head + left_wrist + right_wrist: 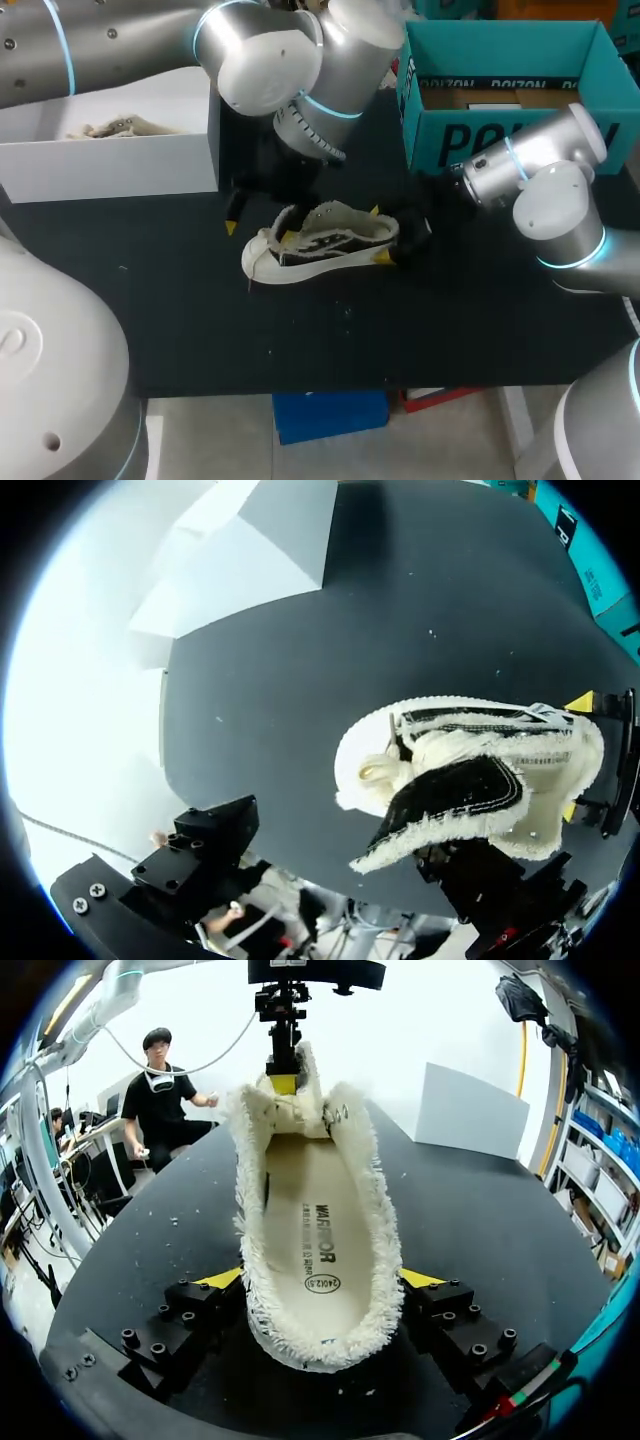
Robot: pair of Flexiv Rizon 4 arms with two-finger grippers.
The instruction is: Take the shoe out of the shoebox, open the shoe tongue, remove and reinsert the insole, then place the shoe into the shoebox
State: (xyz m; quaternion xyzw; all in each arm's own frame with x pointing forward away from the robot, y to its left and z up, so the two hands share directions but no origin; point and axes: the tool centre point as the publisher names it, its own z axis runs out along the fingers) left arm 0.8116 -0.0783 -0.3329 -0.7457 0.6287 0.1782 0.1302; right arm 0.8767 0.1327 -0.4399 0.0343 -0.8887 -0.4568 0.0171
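A cream, fringed shoe [322,243] stands upright on the black table [200,320], toe to the left. Its insole [318,1230] sits inside. My right gripper [380,236] holds the heel, one yellow-tipped finger [222,1278] pressing each side of the shoe [310,1210]. My left gripper [258,230] hangs open over the toe end, one finger beside the shoe and the other at the tongue. In the left wrist view the shoe [470,780] lies ahead of the spread fingers [205,845], and the right gripper's yellow tip [580,701] shows at the heel.
A teal shoebox [500,135] stands open at the back right, just behind my right arm. A white box [120,165] at the back left holds another pale shoe [112,128]. The black table runs on in front of the shoe to its near edge.
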